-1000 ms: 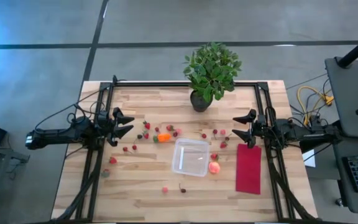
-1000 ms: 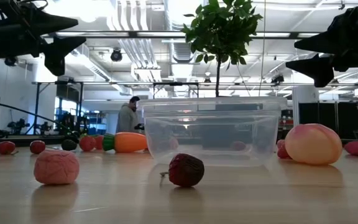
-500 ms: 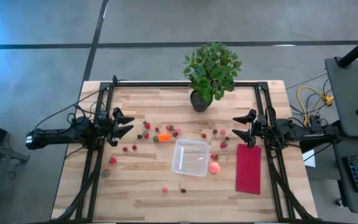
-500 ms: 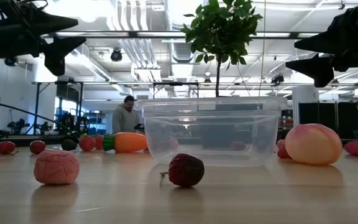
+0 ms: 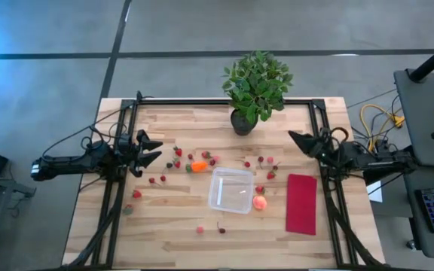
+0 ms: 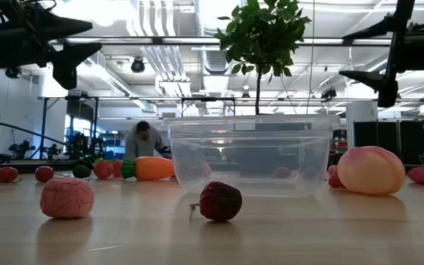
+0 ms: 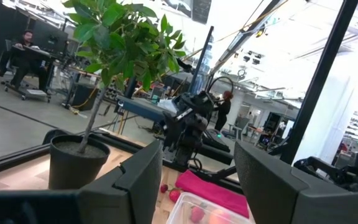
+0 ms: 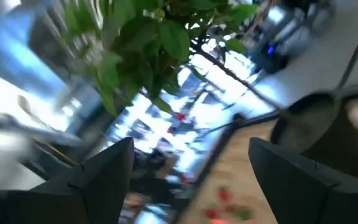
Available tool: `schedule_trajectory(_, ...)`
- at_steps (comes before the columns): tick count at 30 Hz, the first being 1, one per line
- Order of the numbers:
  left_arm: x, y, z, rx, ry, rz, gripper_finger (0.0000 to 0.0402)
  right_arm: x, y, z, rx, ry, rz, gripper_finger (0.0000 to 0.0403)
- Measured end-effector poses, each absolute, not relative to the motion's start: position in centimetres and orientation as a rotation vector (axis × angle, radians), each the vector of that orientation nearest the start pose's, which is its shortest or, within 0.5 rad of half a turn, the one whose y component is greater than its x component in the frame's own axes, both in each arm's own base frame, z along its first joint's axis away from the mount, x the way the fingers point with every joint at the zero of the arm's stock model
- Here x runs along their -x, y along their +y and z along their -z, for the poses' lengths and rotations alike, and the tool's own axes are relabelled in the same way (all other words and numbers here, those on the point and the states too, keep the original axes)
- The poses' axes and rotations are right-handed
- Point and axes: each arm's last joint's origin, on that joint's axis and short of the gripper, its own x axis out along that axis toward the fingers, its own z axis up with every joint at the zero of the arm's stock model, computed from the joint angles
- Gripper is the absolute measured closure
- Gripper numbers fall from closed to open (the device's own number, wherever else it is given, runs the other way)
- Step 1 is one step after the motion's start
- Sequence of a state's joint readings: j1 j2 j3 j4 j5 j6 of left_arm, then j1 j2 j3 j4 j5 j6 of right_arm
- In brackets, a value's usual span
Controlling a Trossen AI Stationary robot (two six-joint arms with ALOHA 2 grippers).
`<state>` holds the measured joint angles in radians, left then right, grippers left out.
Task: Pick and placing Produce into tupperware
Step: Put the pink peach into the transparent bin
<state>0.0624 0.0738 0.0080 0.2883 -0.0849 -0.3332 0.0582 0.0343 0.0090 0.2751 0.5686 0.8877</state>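
The tupperware (image 5: pixel 231 190) sits empty mid-table; the strawberries (image 5: pixel 178 153), the peach (image 5: pixel 260 202) and the carrot (image 5: pixel 198 166) lie around it. Both the left gripper (image 5: pixel 151 149) and the right gripper (image 5: pixel 298 141) hang spread and empty, so nothing is placed yet.

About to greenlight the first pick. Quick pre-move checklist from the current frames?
1. Tupperware upright, mouth open, nothing visible inside: ok.
2. Produce within view: small red pieces scattered on the table, the orange piece with green top beside the tupperware's far corner, the peach-coloured fruit against its right edge: ok.
3. Left gripper open, empty, hovering at the table's left side: ok.
4. Right gripper open, empty, at the right side; its wrist view is motion-blurred, so it is not settled: not ok.
5. Potted plant stands at the far edge, close to the right gripper's line: cannot tell whether it clears.
6. Magenta cloth lies flat, bare: ok.
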Motion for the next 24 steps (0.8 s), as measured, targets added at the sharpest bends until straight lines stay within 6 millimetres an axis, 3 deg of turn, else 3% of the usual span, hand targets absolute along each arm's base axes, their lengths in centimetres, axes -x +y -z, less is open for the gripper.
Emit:
schedule_trajectory(3,-9.8,0.9,-19.1,0.334,-0.271,-0.104,0.0214,-9.2,-1.1,-19.0,-1.032,-0.498,0.371,0.0096)
schedule_trajectory(8,-9.8,0.9,-19.4,0.336,-0.304,-0.099,0.0214,-8.7,-1.0,-21.0,-0.856,-0.629,0.289,0.0092)
schedule_trajectory(14,-9.7,0.9,-19.5,0.521,-0.333,-0.068,0.0214,-8.4,-0.6,-23.2,-0.717,-0.785,0.109,0.0096)
schedule_trajectory(18,-9.7,0.9,-19.5,0.543,-0.335,-0.064,0.0214,-9.6,-0.5,-25.2,-0.758,-0.748,0.064,0.0094)
schedule_trajectory(24,-9.6,0.9,-19.7,0.539,-0.361,-0.088,0.0214,-13.8,0.5,-31.5,-0.690,-0.622,-0.142,0.0094)
